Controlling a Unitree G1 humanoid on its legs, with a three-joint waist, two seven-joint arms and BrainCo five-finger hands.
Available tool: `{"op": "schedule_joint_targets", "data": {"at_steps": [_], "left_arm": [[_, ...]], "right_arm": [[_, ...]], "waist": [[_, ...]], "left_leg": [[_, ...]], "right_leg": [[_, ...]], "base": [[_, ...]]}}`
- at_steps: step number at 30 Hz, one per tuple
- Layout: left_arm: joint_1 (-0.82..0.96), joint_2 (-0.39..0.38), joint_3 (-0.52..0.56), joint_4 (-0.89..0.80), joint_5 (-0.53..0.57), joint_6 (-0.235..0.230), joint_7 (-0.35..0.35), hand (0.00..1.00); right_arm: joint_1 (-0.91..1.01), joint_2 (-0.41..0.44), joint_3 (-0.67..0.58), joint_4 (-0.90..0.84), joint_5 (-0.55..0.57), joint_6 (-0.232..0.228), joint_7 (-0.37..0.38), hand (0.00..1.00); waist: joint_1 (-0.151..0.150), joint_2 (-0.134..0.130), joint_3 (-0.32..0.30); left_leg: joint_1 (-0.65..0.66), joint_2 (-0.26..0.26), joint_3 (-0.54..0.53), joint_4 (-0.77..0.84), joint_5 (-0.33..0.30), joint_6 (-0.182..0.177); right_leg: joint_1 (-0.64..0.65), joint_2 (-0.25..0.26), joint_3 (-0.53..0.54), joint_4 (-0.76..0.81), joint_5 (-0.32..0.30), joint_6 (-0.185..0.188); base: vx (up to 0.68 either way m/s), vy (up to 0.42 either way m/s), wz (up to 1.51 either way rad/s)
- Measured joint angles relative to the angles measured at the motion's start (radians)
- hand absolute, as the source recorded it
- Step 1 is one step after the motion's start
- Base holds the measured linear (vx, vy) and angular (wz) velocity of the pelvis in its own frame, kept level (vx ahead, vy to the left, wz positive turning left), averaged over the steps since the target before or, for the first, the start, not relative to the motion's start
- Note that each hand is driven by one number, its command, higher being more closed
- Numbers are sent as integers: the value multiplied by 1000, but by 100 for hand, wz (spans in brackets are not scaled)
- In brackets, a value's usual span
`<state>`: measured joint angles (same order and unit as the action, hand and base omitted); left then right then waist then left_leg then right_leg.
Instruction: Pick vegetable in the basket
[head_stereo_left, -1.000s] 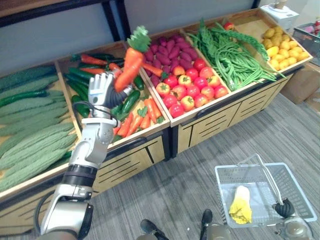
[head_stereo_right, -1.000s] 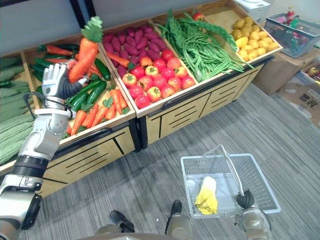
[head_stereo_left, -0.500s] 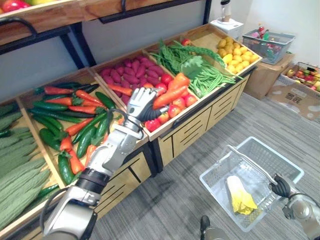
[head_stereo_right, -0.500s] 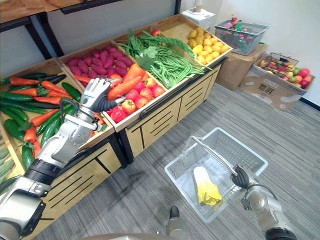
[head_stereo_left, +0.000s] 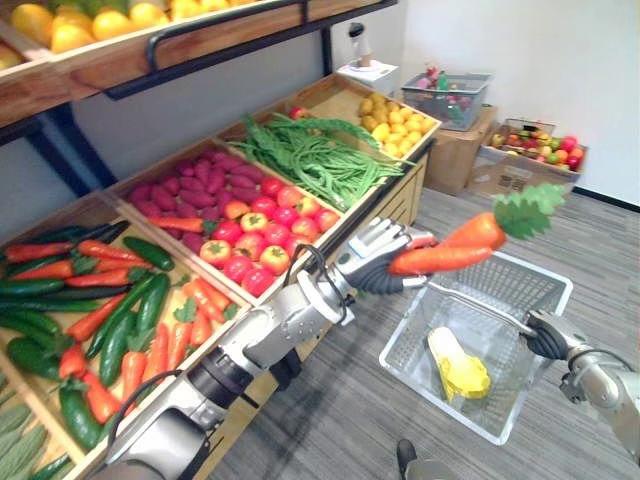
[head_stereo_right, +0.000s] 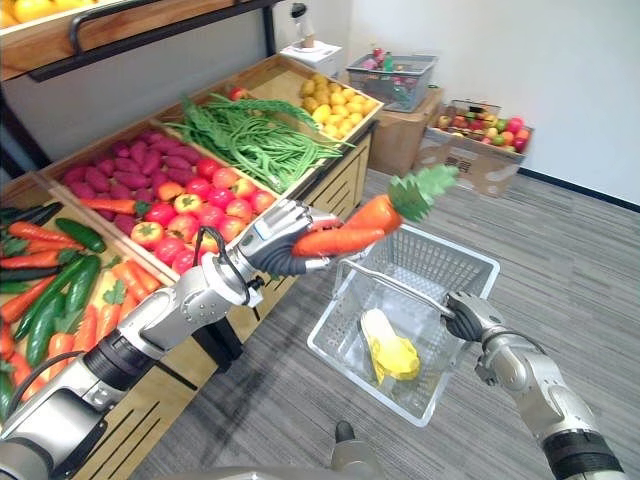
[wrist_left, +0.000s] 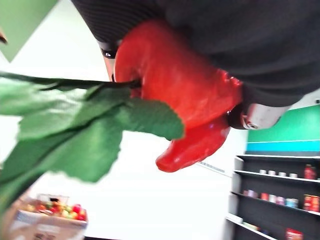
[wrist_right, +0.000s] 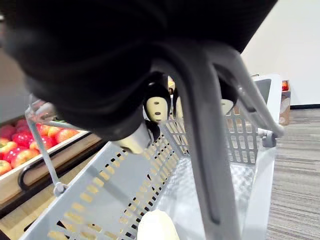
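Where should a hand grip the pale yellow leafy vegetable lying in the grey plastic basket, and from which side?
Grip the pale yellow leafy vegetable across its smooth whitish stalk end, probably firmer than the frilly yellow end. Come from above, on the robot's side of the raised handle: it lies flat on the floor of the grey plastic basket, walled all round.

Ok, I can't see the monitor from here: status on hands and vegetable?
Left hand shut on carrot, held up over basket. Right hand shut on basket handle. Yellow vegetable already inside; nothing in the way.
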<state>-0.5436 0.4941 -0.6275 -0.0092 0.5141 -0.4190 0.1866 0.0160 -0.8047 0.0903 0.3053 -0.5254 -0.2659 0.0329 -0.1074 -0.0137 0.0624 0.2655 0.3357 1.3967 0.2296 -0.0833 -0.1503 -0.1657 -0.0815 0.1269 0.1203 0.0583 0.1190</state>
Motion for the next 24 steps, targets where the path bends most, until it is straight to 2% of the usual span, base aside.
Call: {"op": "schedule_joint_targets", "data": {"at_steps": [2, 5, 11, 14, 16, 19, 22, 24], "left_arm": [[0, 3, -44, 0, 0, -15, -22, 100], [-1, 13, -99, 0, 0, -21, -46, 100], [-3, 40, -229, -2, 0, -61, -87, 100], [-5, 65, -243, 4, 1, -79, -107, 100], [-8, 71, -260, 8, 1, -81, -112, 100], [-10, 71, -291, 51, 2, -89, -116, 100], [-10, 72, -301, 118, 14, -87, -117, 100], [-10, 72, -301, 154, 20, -85, -117, 100]], "right_arm": [[-13, -27, 17, -42, 38, -1, 5, 100], [-61, -58, 79, -70, 77, -1, 19, 100], [-111, -146, 182, -180, 181, -31, 45, 100], [-179, -160, 235, -182, 214, -54, 64, 100], [-187, -168, 235, -190, 230, -67, 67, 100], [-190, -190, 236, -233, 254, -70, 82, 100], [-195, -218, 253, -262, 268, -72, 87, 100], [-205, -231, 271, -275, 270, -73, 89, 100]], "waist": [[-6, 13, -10], [-27, 18, -12], [-33, 32, -21], [-54, 35, -22], [-58, 35, -22], [-60, 36, -22], [-81, 37, -22], [-83, 37, -22]], "left_leg": [[5, 14, 32, 27, -14, -8], [18, 31, 55, 56, -26, -11], [39, 44, 99, 87, -41, -16], [54, 44, 111, 90, -41, -12], [57, 44, 122, 90, -40, -10], [59, 42, 135, 94, -39, -10], [60, 47, 138, 95, -37, -7], [67, 53, 154, 107, -38, -8]], "right_leg": [[-17, 15, 31, 1, 5, 1], [-21, 29, 47, 1, 10, -2], [-35, 45, 82, -1, 16, -1], [-40, 50, 87, 10, 18, -3], [-43, 51, 89, 12, 17, -2], [-58, 54, 91, 16, 10, 0], [-63, 59, 89, 20, 6, -6], [-71, 64, 89, 24, 4, -9]], "base": [[-64, 9, -45], [-67, -6, -27], [-91, -10, -20], [-96, -16, -11], [-86, -25, -10], [-88, -27, -13], [-71, -36, -5], [-71, -33, -18]]}}
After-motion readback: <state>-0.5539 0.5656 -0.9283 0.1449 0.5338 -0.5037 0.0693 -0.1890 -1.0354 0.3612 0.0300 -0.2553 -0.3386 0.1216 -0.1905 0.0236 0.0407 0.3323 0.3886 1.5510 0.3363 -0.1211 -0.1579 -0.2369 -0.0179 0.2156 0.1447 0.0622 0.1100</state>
